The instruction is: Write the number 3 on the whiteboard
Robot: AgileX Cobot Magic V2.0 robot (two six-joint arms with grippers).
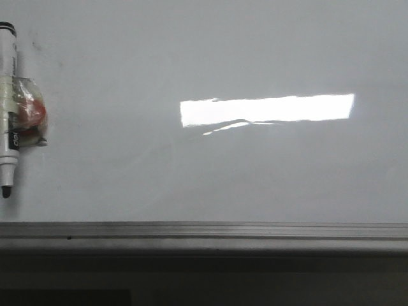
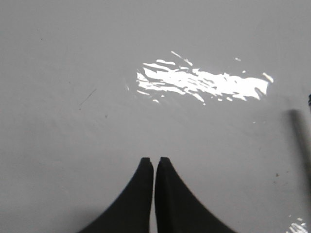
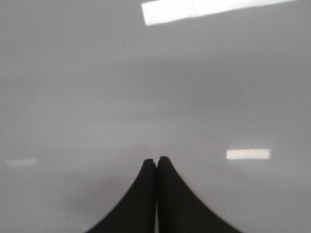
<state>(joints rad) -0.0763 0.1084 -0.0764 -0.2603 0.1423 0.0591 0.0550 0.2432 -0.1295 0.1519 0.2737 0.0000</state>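
The whiteboard fills the front view, with its edge rail running along the near side, from the left edge of the view to the right. A marker pen lies on the board at the far left, lengthwise away from the robot, its tip toward the rail and its cap end away from it. A taped bundle sits against the marker's right side, about midway along it. To the right of these, a light reflection lies across the middle of the board, well apart from the marker and from the rail.
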